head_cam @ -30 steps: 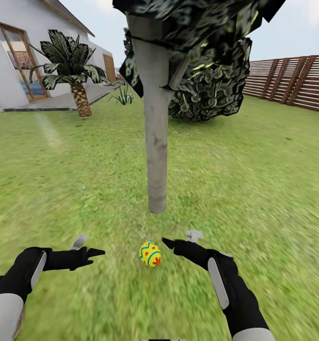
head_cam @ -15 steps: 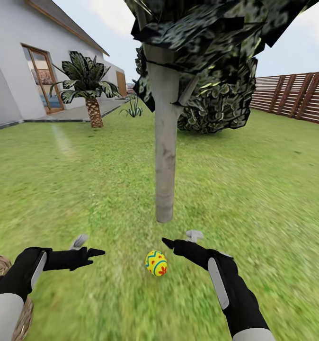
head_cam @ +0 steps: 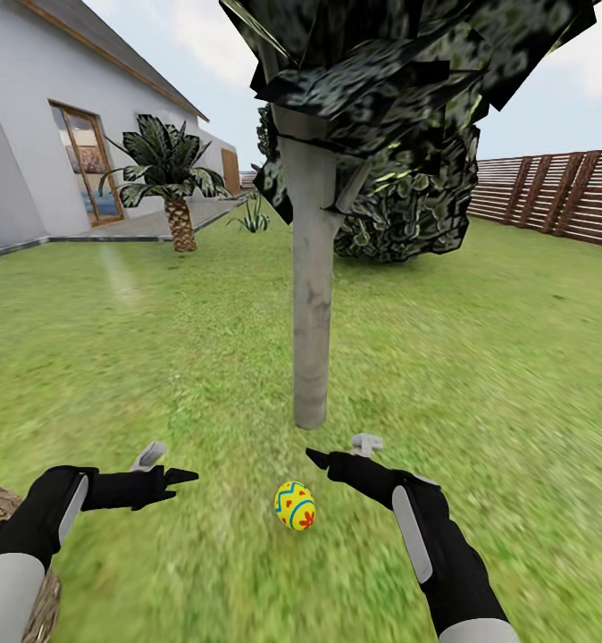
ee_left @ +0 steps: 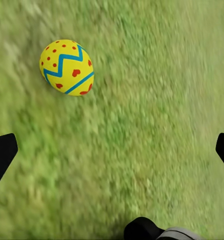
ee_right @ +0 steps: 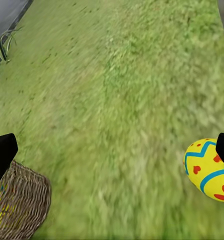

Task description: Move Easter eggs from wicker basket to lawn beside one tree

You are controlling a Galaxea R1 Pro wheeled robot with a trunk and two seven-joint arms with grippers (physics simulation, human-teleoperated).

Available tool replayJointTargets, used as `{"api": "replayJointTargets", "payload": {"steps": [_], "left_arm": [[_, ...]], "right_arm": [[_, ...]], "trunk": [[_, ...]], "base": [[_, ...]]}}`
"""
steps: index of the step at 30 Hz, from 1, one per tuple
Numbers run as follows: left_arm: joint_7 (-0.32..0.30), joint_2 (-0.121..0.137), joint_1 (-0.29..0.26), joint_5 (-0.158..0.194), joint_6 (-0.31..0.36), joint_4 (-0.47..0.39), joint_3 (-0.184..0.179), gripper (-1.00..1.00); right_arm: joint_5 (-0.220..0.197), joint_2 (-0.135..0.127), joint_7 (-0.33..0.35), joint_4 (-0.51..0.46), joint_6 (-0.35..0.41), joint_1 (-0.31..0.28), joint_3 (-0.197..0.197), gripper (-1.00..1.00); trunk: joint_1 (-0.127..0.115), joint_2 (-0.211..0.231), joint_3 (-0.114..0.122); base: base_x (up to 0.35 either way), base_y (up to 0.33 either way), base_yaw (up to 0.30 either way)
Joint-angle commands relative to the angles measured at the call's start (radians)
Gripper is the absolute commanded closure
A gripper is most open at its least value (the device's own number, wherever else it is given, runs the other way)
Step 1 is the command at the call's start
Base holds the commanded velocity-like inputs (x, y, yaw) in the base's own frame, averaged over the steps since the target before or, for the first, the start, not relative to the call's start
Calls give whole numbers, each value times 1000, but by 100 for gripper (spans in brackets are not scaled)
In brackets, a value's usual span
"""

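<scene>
One Easter egg point(head_cam: 295, 505), yellow with red dots and a blue-green zigzag, lies on the lawn point(head_cam: 480, 357) a short way in front of the tree point(head_cam: 312, 304), whose trunk is pale grey. The egg lies between my two arms and below them. My left gripper point(head_cam: 169, 465) is open and empty, to the left of the egg. On the other side, my right gripper point(head_cam: 341, 449) is open and empty too. The left wrist view has the egg point(ee_left: 67, 67) on grass ahead of the open fingers. The right wrist view catches the egg point(ee_right: 211, 170) and the wicker basket point(ee_right: 19, 207). The basket point(head_cam: 44, 603) sits at my lower left, partly behind my left arm.
A white house point(head_cam: 24, 134) with a paved edge and a short palm point(head_cam: 178, 183) stand at the back left. A dark shrub point(head_cam: 408, 214) grows behind the tree. A brown slatted fence point(head_cam: 551, 187) runs along the back right. Open grass lies all around.
The whole picture has shifted, so the camera moved: the basket has come into view at the lower left. Both arms hold the same open pose and the egg stays on the grass.
</scene>
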Motion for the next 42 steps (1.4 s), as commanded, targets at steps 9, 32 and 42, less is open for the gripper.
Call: {"api": "replayJointTargets", "payload": {"steps": [9,32,42], "left_arm": [[-8,0,-1,-6,7,0,4,-100],[-8,0,-1,-6,7,0,3,-100],[-8,0,-1,-6,6,0,3,-100]], "right_arm": [[-4,1,3,-1,8,-1,-3,-100],[-6,1,3,-1,8,-1,-3,-100],[-5,1,3,-1,5,-1,-4,-100]], "trunk": [[-1,0,7],[-11,5,96],[-16,8,134]], "base": [[0,0,186],[0,0,216],[0,0,1]]}}
